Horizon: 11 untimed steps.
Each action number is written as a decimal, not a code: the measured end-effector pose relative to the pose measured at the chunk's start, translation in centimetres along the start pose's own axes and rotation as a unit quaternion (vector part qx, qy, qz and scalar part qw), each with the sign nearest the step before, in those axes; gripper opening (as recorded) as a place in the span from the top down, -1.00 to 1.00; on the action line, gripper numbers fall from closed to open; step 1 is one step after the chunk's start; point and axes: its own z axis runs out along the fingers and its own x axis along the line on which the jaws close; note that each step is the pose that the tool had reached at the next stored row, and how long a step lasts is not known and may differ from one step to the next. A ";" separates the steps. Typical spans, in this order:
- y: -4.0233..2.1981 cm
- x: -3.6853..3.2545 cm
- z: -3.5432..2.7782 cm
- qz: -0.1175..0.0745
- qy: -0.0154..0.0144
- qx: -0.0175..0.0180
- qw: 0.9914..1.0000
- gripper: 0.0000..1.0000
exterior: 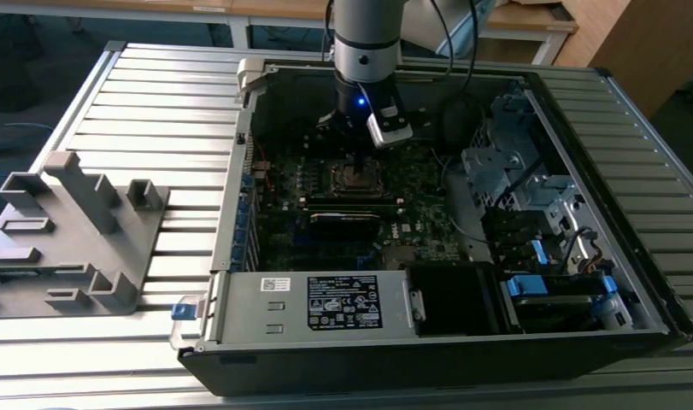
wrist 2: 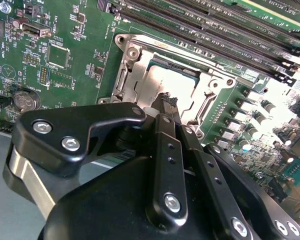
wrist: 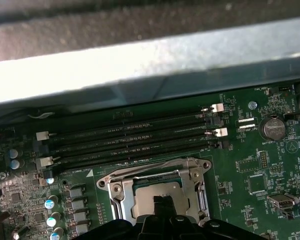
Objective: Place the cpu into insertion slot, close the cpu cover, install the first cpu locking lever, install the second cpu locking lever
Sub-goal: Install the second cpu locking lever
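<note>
CPU [wrist 2: 174, 82] work first, as I read it from my screens. In the exterior view my arm reaches down into the open computer case [exterior: 619, 282], and the gripper [exterior: 359, 162] sits right over the insertion slot [exterior: 355, 179] in the middle of the green motherboard [exterior: 426, 231]. From this angle I can't say whether the chip is seated or whether the fingers are touching anything. A grey metal box [exterior: 312, 303] with a white label lies along the near edge of the case, and a grey fixture [exterior: 73, 231] stands well apart on the slatted table [exterior: 164, 111].

In the second wrist view the chip's dull silvery top shows through the window of the cpu cover [wrist 2: 135, 60], which looks to be lying flat over the socket. I judge the placing done and the cover down or very nearly so. The gripper [wrist 2: 166, 102] has its fingertips [wrist 2: 162, 100] drawn narrow, close together, at the edge of the chip; I see nothing held between them.

In the first wrist view the cover frame [wrist: 190, 175] surrounds the chip [wrist: 155, 190] beside the memory slots [wrist: 130, 145], with the gripper tip [wrist: 162, 205] just above. I can't make out either locking lever clearly, so I take both levers as not yet confirmed latched.
</note>
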 end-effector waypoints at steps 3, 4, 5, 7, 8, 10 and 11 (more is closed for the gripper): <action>0.00 0.00 -0.01 0.000 0.000 0.000 1.000 0.80; 0.00 0.00 -0.01 0.000 0.000 0.000 1.000 0.80; 0.00 0.00 -0.01 0.000 0.000 0.000 1.000 0.80; 0.00 0.00 -0.03 0.000 0.000 0.000 1.000 0.80; -0.01 0.00 -0.07 0.000 0.000 0.000 1.000 0.80; -0.01 -0.01 -0.12 0.000 0.000 0.000 1.000 0.80; -0.01 -0.01 -0.20 0.000 0.000 0.000 1.000 0.80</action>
